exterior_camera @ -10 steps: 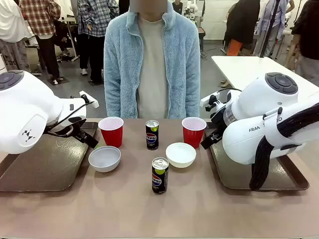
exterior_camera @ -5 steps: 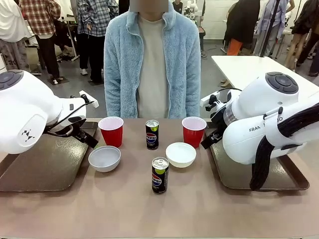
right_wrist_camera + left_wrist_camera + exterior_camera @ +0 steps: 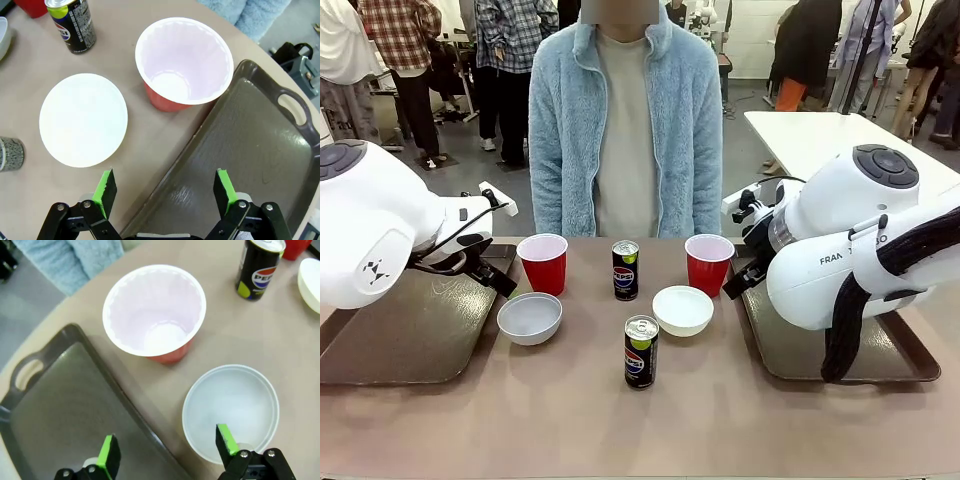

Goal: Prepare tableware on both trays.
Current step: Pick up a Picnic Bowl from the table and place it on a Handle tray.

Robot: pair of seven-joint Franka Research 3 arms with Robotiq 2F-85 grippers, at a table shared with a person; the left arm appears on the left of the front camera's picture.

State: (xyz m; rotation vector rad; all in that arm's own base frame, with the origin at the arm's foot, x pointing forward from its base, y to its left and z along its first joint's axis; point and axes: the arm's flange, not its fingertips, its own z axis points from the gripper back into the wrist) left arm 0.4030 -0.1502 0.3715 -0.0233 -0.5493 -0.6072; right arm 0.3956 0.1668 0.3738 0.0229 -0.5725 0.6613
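Six pieces of tableware on the bare tabletop (image 3: 570, 420), none on a tray yet. Left red cup (image 3: 543, 263) and left bowl (image 3: 530, 318) just beside the inner rim of the left tray (image 3: 410, 340). Right red cup (image 3: 709, 263) and right bowl (image 3: 683, 310) just beside the right tray (image 3: 790, 350). Far Pepsi can (image 3: 625, 270) between the cups, near Pepsi can (image 3: 641, 351) alone, closer to the robot's edge.

Over the left tray's inner edge, left gripper (image 3: 167, 440): jaws spread wide, holding nothing, one pad above the tray, the other above the bowl's near rim, cup straight ahead. Mirrored on the other side, right gripper (image 3: 165, 182): likewise wide open and empty, straddling the right tray's rim, bowl and cup ahead. Person (image 3: 625, 130) standing at the far side.

Compared with a second ago: no shift in any cup, bowl, can or arm. For the task: probably poised before a first pick, nearest cup or bowl the likely target on each side. All loading left to do.
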